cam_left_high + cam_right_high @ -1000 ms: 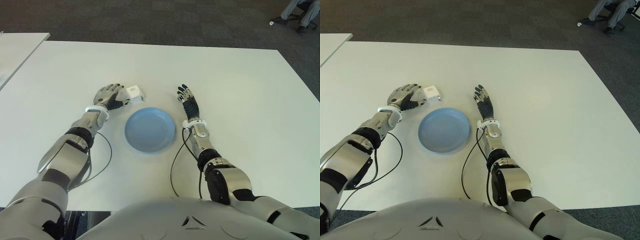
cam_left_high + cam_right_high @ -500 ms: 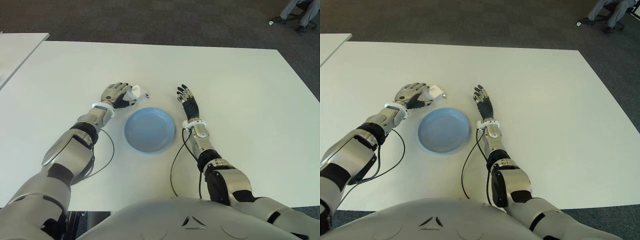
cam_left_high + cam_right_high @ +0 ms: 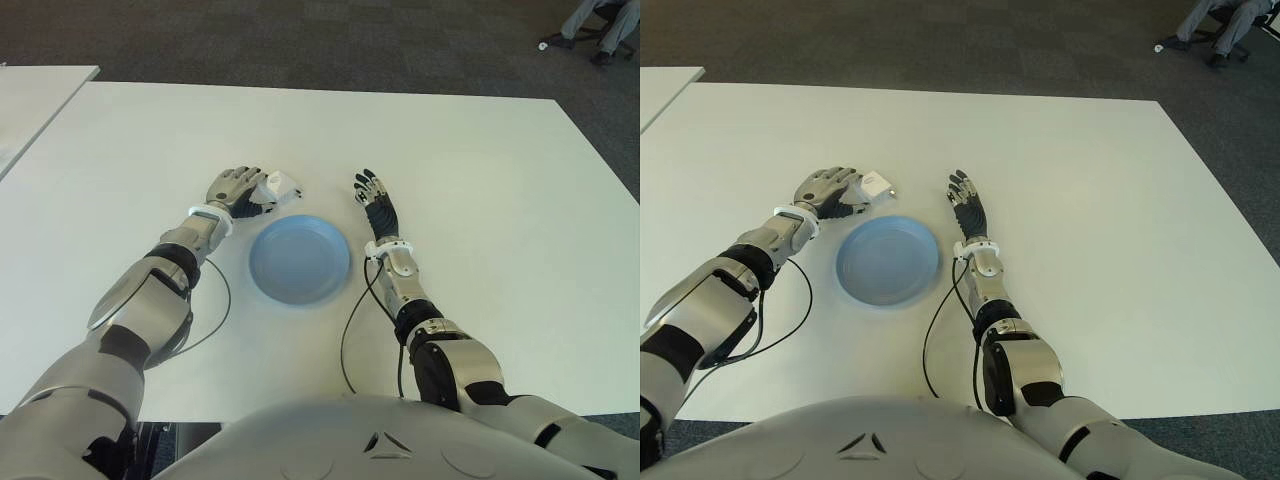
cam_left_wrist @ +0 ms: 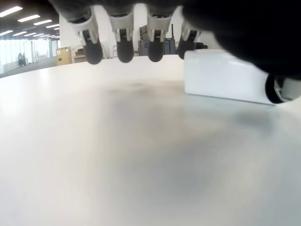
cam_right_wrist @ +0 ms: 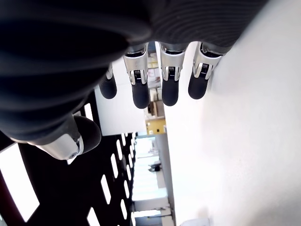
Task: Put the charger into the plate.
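White, the charger (image 3: 278, 185) sits on the table (image 3: 480, 180) just beyond the blue plate's (image 3: 299, 259) far-left rim, touching the left hand's (image 3: 236, 190) loosely spread fingers, while the right hand (image 3: 377, 208) hovers open to the plate's right.

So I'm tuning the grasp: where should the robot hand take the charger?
Probably across the charger's flat side faces, coming from the left robot hand's side. It is a small blocky body beside the plate, and that hand is already against it.

A white table (image 3: 480, 180) carries a blue plate (image 3: 299, 260) and white charger (image 3: 281, 186).
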### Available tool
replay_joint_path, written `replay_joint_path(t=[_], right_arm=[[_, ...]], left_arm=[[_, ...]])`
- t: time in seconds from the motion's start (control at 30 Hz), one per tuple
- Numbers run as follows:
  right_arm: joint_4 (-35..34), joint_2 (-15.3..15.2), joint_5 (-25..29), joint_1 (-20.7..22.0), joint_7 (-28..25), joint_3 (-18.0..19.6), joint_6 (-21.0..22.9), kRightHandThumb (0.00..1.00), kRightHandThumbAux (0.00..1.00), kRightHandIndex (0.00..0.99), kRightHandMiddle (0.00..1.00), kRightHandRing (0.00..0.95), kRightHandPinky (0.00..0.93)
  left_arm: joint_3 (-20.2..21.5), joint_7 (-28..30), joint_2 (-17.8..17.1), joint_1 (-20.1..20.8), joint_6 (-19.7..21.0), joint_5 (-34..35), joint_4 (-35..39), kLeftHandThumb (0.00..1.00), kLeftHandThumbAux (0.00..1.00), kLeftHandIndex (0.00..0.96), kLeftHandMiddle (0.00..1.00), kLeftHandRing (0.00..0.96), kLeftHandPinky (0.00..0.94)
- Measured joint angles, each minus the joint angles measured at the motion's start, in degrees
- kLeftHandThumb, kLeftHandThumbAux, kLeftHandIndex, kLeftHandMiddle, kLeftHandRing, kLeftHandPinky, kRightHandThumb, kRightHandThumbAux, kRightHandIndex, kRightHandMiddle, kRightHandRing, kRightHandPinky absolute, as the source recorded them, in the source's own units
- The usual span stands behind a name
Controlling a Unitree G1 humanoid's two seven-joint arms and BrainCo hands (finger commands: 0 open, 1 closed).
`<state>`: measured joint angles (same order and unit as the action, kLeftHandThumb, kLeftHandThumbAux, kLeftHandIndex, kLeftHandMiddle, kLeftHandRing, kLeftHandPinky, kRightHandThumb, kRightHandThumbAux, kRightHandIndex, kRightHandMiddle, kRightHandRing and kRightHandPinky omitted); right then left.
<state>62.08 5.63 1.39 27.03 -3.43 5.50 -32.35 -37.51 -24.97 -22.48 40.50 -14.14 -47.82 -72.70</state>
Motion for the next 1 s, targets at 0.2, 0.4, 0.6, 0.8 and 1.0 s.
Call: replay_joint_path(t=[0.2,0.4,0.6,0.8,1.0], right_arm=[[0.0,0.0,-0.1,0.0,0.4,-0.3,0.0,0.000,0.495,0.075,0.134,0.094,0.049],[0.0,0.0,-0.2,-0.1,0.8,-0.7,0.0,0.000,0.496,0.072,0.130,0.092,0.062],[0.0,0.0,-0.2,-0.1,0.9,-0.8,0.0,0.000,0.500,0.079,0.137,0.097,0.062],[0.0,0.0,-0.2,-0.1,1.0,-1.0,0.0,0.000,0.499,0.079,0.129,0.092,0.059],[0.0,0.0,-0.2,-0.1,1.0,-1.4,-0.1,0.000,0.495,0.077,0.124,0.090,0.063]], left_arm=[[0.0,0.0,0.5,0.0,0.4,0.0,0.0,0.281,0.221,0.000,0.000,0.000,0.000],[-0.1,0.0,0.9,0.0,1.2,0.0,-0.1,0.272,0.221,0.000,0.000,0.000,0.000],[0.2,0.1,1.3,0.0,1.7,0.4,-0.2,0.234,0.242,0.000,0.000,0.000,0.000],[0.5,0.1,1.7,0.0,1.7,0.7,-0.3,0.202,0.267,0.000,0.000,0.000,0.000],[0.9,0.1,2.0,0.2,1.8,1.2,-0.3,0.195,0.286,0.000,0.000,0.000,0.000]])
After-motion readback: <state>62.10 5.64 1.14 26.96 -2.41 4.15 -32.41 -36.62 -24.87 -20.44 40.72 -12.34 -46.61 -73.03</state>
